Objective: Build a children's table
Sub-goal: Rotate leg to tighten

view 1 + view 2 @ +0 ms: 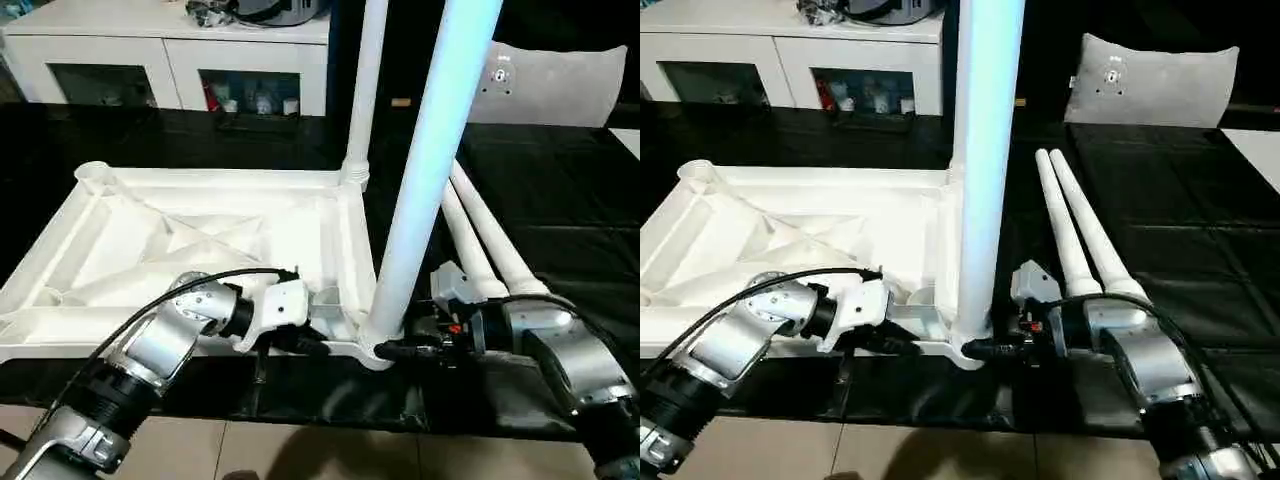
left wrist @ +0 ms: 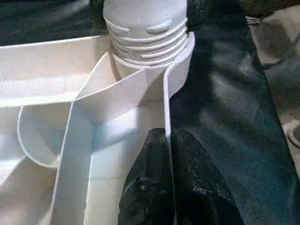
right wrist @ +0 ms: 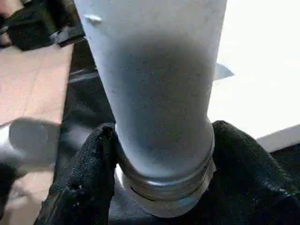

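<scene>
- Black cloth covers the surface (image 1: 560, 200), and the upside-down table top (image 1: 200, 240) lies on it.
- Nearest, the left gripper (image 1: 300, 343) is pinched shut on the top's front rim, likely to keep it from sliding.
- Beside it, the right gripper (image 1: 395, 350) has its fingers (image 3: 89, 173) around the base of the near leg (image 1: 425, 180), standing in a corner socket.
- Two spare legs (image 1: 1080, 230) lie waiting to the right.
- Farther back, another leg (image 1: 365, 90) stands up.
- Farthest is a white cabinet (image 1: 160, 60).
</scene>
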### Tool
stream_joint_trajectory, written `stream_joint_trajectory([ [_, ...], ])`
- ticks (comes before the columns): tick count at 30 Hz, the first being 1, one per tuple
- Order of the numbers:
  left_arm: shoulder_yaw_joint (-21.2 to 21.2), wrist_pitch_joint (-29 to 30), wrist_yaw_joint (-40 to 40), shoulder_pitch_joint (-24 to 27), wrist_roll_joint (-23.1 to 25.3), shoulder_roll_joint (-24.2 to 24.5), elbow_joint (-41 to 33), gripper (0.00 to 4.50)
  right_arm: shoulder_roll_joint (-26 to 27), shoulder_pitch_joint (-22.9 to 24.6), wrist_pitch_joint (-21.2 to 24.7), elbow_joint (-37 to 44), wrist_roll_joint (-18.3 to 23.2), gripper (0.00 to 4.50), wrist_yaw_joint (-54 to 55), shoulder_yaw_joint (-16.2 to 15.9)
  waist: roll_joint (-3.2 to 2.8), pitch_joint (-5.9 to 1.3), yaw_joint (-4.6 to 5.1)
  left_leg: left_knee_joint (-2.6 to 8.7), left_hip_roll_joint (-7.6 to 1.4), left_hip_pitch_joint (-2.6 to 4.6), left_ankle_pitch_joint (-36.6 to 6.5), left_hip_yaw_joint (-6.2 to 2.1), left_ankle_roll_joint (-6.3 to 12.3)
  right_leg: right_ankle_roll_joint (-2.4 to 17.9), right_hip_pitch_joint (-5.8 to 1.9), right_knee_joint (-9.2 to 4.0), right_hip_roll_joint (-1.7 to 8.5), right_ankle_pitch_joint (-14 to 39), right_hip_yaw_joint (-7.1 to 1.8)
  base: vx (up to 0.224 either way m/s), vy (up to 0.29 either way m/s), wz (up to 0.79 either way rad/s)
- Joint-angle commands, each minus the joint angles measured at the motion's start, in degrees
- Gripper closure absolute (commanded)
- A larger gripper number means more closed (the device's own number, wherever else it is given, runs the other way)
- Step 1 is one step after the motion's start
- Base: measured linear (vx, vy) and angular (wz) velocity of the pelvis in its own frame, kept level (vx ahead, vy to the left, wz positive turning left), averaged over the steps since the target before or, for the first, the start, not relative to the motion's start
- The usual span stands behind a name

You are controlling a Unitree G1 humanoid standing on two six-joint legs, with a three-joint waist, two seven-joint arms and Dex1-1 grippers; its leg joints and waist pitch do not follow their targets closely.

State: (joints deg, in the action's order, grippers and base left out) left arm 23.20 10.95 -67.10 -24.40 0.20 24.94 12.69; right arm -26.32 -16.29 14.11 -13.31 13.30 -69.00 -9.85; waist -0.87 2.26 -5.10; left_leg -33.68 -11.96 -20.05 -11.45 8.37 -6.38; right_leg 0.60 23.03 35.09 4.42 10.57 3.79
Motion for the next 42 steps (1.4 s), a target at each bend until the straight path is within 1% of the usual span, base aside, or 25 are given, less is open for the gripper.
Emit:
stream_joint_trajectory([
  [1,-0.93,3.5,7.17,-0.29,0.23,-4.17,-0.94,4.5,5.61,-0.28,2.1,2.51,1.18,1.8,5.71,-1.88,0.5,-2.84,0.25,4.06,-0.59,-0.54,-10.26,0.92,2.84,10.89,-3.25,-4.69,2.81,15.86,-2.2,0.0,0.0,0.0],
  [3,-1.87,7.56,11.81,-0.05,0.44,-7.35,-1.97,4.5,10.67,-1.12,3.86,1.12,-0.99,1.8,14.18,-1.51,0.68,-2.8,0.79,4.3,-0.35,-0.75,-10.96,0.72,1.45,8.73,-3.35,-4.84,2.76,19.99,-2.03,0.0,0.0,0.0],
  [4,-2.08,8.94,13.55,-0.13,0.64,-8.7,-2.27,4.5,12.77,-1.74,4.37,0.13,-1.32,1.8,17.35,-0.89,0.83,-2.75,1.25,4.38,-0.31,-0.67,-11.59,0.73,1.2,8.02,-3.12,-5.15,2.72,21.15,-2.02,0.0,0.0,0.0],
  [6,-2.21,9.96,14.76,-0.19,0.74,-9.61,-2.51,4.5,14.21,-2.11,4.83,-0.42,-1.56,1.8,19.51,-0.42,0.72,-2.69,2.02,4.32,-0.16,-0.76,-12.46,0.63,1.15,7.59,-3.05,-5.32,2.75,22.75,-1.98,0.0,0.0,0.0],
  [7,-2.4,11.88,17.19,-0.48,0.92,-11.75,-2.83,4.5,17.18,-3.09,5.04,-1.8,-1.67,1.8,23.79,0.73,0.77,-2.74,2.42,4.28,-0.15,-0.74,-12.52,0.65,1.34,7.58,-2.95,-5.39,2.72,22.7,-2.04,0.0,0.0,0.0],
  [9,-2.92,14.39,21.32,-1.05,1.55,-15.05,-2.92,4.5,21.18,-4.46,5.92,-3.62,-1.92,1.8,30.32,2.54,0.77,-2.76,2.89,4.23,-0.12,-0.92,-11.81,0.66,1.44,7.92,-2.92,-5.38,2.72,21.86,-2.03,0.0,0.0,0.0],
  [12,-3.94,16.54,28.43,-2.1,3.21,-20.37,-1.8,4.5,26.58,-6.54,5.58,-6.79,-3.22,1.8,40.71,5.46,0.61,-2.85,3.0,4.16,-0.13,-0.74,-10.73,0.67,1.45,8.47,-2.77,-5.36,2.67,20.01,-2.07,0.0,0.0,0.0],
  [13,-3.99,16.58,30.02,-2.36,3.67,-21.8,-1.26,4.5,27.4,-6.99,3.87,-7.5,-4.55,1.8,42.59,5.33,0.81,-3.04,2.91,4.05,-0.18,-0.82,-9.58,0.76,1.61,8.61,-2.83,-5.23,2.65,18.12,-2.14,0.0,0.0,0.0],
  [14,-4.0,16.59,30.94,-2.51,3.96,-22.67,-0.93,4.5,27.8,-7.24,2.68,-7.87,-5.49,1.8,43.57,5.08,0.71,-3.02,2.88,4.08,-0.19,-0.86,-9.14,0.75,1.72,8.84,-2.88,-5.11,2.62,17.02,-2.17,0.0,0.0,0.0],
  [16,-3.53,16.06,31.96,-2.69,4.49,-23.89,-0.71,4.5,28.32,-7.03,1.53,-7.96,-4.78,1.8,41.98,5.06,0.66,-3.22,2.54,3.88,-0.17,-0.78,-7.82,0.87,2.46,9.48,-3.02,-4.89,2.56,13.3,-2.22,0.0,0.0,0.0],
  [17,-3.32,15.86,32.01,-2.68,4.55,-24.1,-0.77,4.5,28.18,-6.86,1.28,-7.81,-4.95,1.45,41.59,4.83,0.55,-3.29,2.42,3.83,-0.12,-0.94,-6.5,0.86,3.01,10.01,-3.22,-4.58,2.52,10.67,-2.24,0.0,0.0,0.0],
  [19,-2.54,15.61,31.35,-2.73,4.89,-23.46,-1.02,4.5,27.51,-6.22,0.64,-6.83,-4.74,1.1,41.04,5.55,0.54,-3.36,2.28,3.74,-0.11,-0.97,-4.99,0.89,3.65,10.79,-3.34,-4.26,2.46,7.46,-2.24,0.0,0.0,0.0],
  [20,-2.26,15.72,30.96,-2.63,5.2,-22.84,-1.19,4.5,26.9,-5.85,0.01,-6.38,-4.97,1.07,40.8,5.88,0.03,-3.33,2.19,3.75,-0.16,-0.95,-4.75,0.82,3.76,11.23,-3.38,-4.13,2.53,6.5,-2.22,0.0,0.0,0.0],
  [21,-2.02,15.62,30.43,-2.46,5.89,-21.88,-1.26,4.5,25.89,-5.49,-1.0,-6.08,-5.32,0.96,40.17,6.23,0.36,-3.3,2.24,3.7,-0.17,-0.94,-5.51,0.93,4.01,11.33,-3.41,-4.26,2.51,6.55,-2.22,0.0,0.0,0.0],
  [22,-1.92,15.2,30.05,-2.41,6.34,-21.23,-1.08,4.5,25.08,-5.29,-1.71,-5.96,-5.41,0.96,39.31,6.26,0.4,-3.3,2.13,3.72,-0.16,-0.93,-5.73,0.92,4.03,11.34,-3.47,-4.31,2.56,6.9,-2.22,0.0,0.0,0.0],
  [24,-1.87,14.87,29.75,-2.33,6.75,-20.69,-0.89,4.5,24.3,-5.06,-2.42,-5.77,-5.23,0.61,38.06,6.22,0.16,-3.18,1.95,3.81,-0.2,-0.88,-6.59,0.95,3.94,11.17,-3.41,-4.45,2.64,8.59,-2.24,0.0,0.0,0.0],
  [26,-1.91,13.37,28.46,-2.23,7.21,-19.0,-0.09,4.5,21.12,-4.3,-3.84,-4.96,-4.56,0.57,34.15,6.27,0.25,-3.14,1.8,3.82,-0.26,-0.85,-7.66,0.97,3.94,10.7,-3.46,-4.63,2.59,9.93,-2.22,0.0,0.0,0.0],
  [28,-2.2,12.9,27.63,-2.13,6.96,-18.21,0.22,4.5,19.02,-3.96,-4.51,-4.61,-4.3,0.25,31.64,6.35,0.28,-3.08,1.64,3.85,-0.22,-0.92,-7.9,0.95,4.1,10.58,-3.49,-4.71,2.64,10.62,-2.2,0.0,0.0,0.0],
  [29,-2.19,11.91,25.37,-1.99,6.55,-16.44,0.53,4.5,15.27,-3.64,-5.59,-4.45,-4.02,0.19,27.45,6.7,0.35,-3.06,1.62,3.77,-0.22,-0.92,-7.86,1.01,4.17,10.52,-3.46,-4.74,2.68,10.9,-2.25,0.0,0.0,0.0],
  [31,-1.61,11.02,22.22,-1.7,6.01,-14.42,0.32,4.5,12.03,-3.58,-6.22,-4.51,-3.89,0.07,23.88,7.01,0.36,-3.14,1.47,3.62,-0.22,-0.97,-7.68,1.0,4.81,10.67,-3.52,-4.64,2.67,10.67,-2.21,0.0,0.0,0.0],
  [33,-1.3,10.69,20.98,-1.56,5.75,-13.73,0.13,4.5,11.14,-3.6,-6.34,-4.56,-3.86,0.07,22.71,7.0,0.37,-3.08,1.45,3.66,-0.3,-0.98,-7.55,0.97,5.17,10.92,-3.47,-4.61,2.68,10.4,-2.17,0.0,0.0,0.0],
  [36,0.78,7.46,13.14,-0.86,4.68,-8.86,-0.65,4.5,4.28,-3.27,-5.79,-3.45,-1.96,0.07,11.15,6.12,0.35,-3.16,1.21,3.56,-0.42,-0.8,-7.97,0.92,5.81,11.54,-3.49,-4.53,2.63,10.47,-2.15,0.0,0.0,0.0],
  [38,1.12,6.36,11.6,-0.69,4.36,-8.1,-0.78,4.5,3.44,-3.32,-6.33,-3.51,-2.14,0.07,10.16,5.94,0.42,-3.03,0.98,3.62,-0.52,-0.76,-8.02,0.99,6.08,11.98,-3.31,-4.48,2.65,10.48,-2.2,0.0,0.0,0.0],
  [39,1.74,4.61,8.84,-0.47,3.99,-6.69,-1.02,4.5,2.16,-3.4,-7.85,-3.75,-2.47,0.07,8.17,5.31,0.61,-3.0,0.92,3.61,-0.5,-0.79,-8.08,1.04,5.87,12.08,-3.31,-4.52,2.72,10.86,-2.17,0.0,0.0,0.0],
  [42,2.81,2.35,4.15,-0.24,2.91,-4.24,-1.52,4.5,-0.33,-3.17,-8.96,-3.43,-1.71,0.07,3.01,3.58,0.48,-3.06,0.71,3.67,-0.56,-0.66,-8.51,0.97,5.59,11.79,-3.24,-4.53,2.79,12.29,-2.12,0.0,0.0,0.0],
])
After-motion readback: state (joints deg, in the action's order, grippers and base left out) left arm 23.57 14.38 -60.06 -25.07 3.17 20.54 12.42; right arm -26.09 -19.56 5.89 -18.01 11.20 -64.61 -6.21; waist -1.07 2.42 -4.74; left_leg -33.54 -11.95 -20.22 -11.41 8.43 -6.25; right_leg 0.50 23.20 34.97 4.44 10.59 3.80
